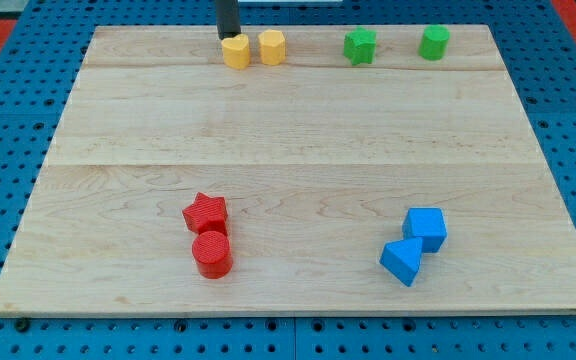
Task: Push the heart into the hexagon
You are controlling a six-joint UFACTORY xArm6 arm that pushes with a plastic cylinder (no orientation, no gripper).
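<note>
Camera view is showing you my tip (227,36) sitting just above the yellow heart (235,51), touching or nearly touching its upper left side, at the top edge of the wooden surface (288,130). No claw is fitted on this rod, so I cannot tell you any spread or pinched state. The heart is lying just beside the yellow hexagon (272,46), on its left, with a narrow gap between them.

The risk, as I am judging it: my tip is standing behind the heart rather than on its left flank, so a push from here would be driving it down the view, past the hexagon. Both yellow blocks are also hugging the top edge, so a skewed shove could be tipping one off.

You are getting wide open room below, well apart from the green blocks (360,46), red star (205,212), red cylinder (212,254) and blue blocks (415,245).
</note>
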